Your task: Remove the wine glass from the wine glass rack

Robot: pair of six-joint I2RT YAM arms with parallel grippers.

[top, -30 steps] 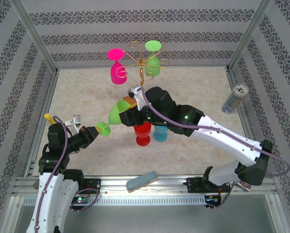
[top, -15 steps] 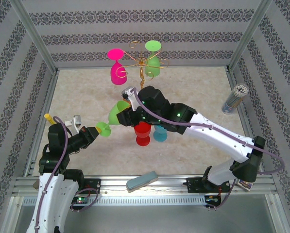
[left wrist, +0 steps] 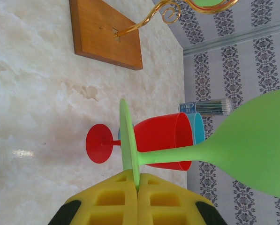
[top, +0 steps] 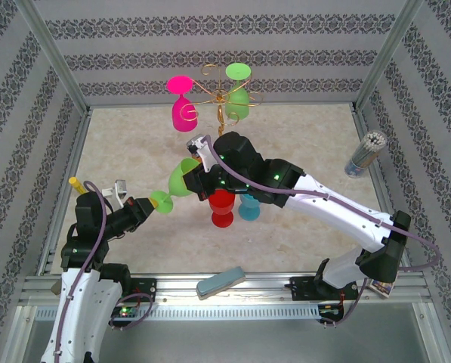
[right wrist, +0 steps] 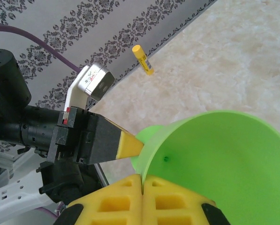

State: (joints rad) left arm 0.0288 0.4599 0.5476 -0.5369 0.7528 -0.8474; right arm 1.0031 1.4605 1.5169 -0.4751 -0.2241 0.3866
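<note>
Wine glass, lime green, is lying on its side in the air over the near left of the table, off the wine glass rack and stretching between the two arms. The left gripper is pinching the edge of its round foot, and the right gripper is biting the rim of its bowl.

The left wrist camera is showing what the overhead one cannot: yellow pads clamping together on the foot, seen edge-on, with stem and bowl running off to the right. The right wrist camera is giving the other end, its own pads pressing flat on the bowl's lip.

A grey block is resting on the near rail, and a yellow marker is standing by the left wall. To the right of the held glass, a red glass and a blue glass are standing upright, partly under the right arm. A tube of sticks is standing by the right wall.

Farthest back, the rack's gold wire is carrying a pink glass and a second green glass, both hanging bowl-down. The right arm is crossing in front of its post, while the left wrist view is showing its wooden base.
</note>
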